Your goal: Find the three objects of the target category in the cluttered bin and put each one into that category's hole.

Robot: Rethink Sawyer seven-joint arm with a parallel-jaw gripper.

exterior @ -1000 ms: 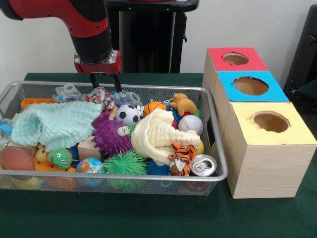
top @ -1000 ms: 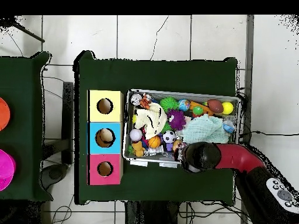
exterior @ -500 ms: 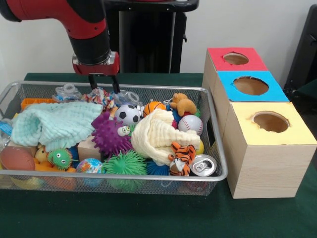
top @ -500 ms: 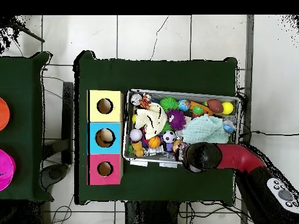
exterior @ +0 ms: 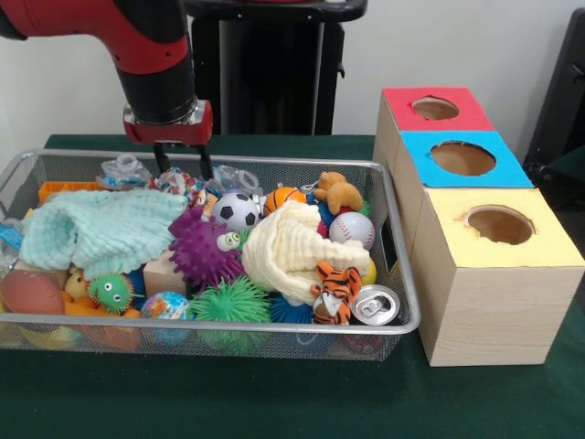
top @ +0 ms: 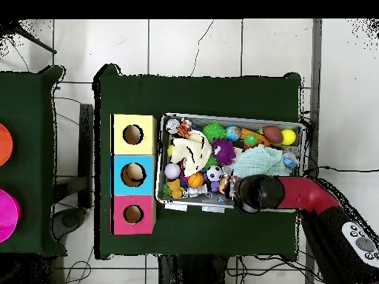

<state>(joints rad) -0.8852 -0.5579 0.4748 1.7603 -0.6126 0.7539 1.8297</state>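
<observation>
A wire mesh bin (exterior: 395, 240) is crowded with toys: a soccer ball (exterior: 237, 210), a small basketball (exterior: 282, 197), a baseball (exterior: 351, 229), a purple spiky ball (exterior: 203, 250), a green spiky ball (exterior: 229, 302), a tiger (exterior: 335, 291), a teddy bear (exterior: 338, 191) and a crushed can (exterior: 376, 305). My gripper (exterior: 182, 165) hangs open over the bin's back edge, just above a colourful wrapped item (exterior: 179, 182), holding nothing. From overhead the arm's wrist (top: 255, 194) hides the fingers. Right of the bin stand red (exterior: 435, 108), blue (exterior: 463, 157) and yellow (exterior: 500, 224) hole boxes.
A mint cloth (exterior: 96, 229) covers the bin's left part and a yellow cloth (exterior: 291, 247) lies in the middle, each hiding things beneath. Clear plastic pieces (exterior: 123, 169) lie at the back left. The dark green table (exterior: 274, 402) shows in front.
In the front view the gripper has shifted left along the bin's back edge. It stays open and empty. The toys have not moved.
</observation>
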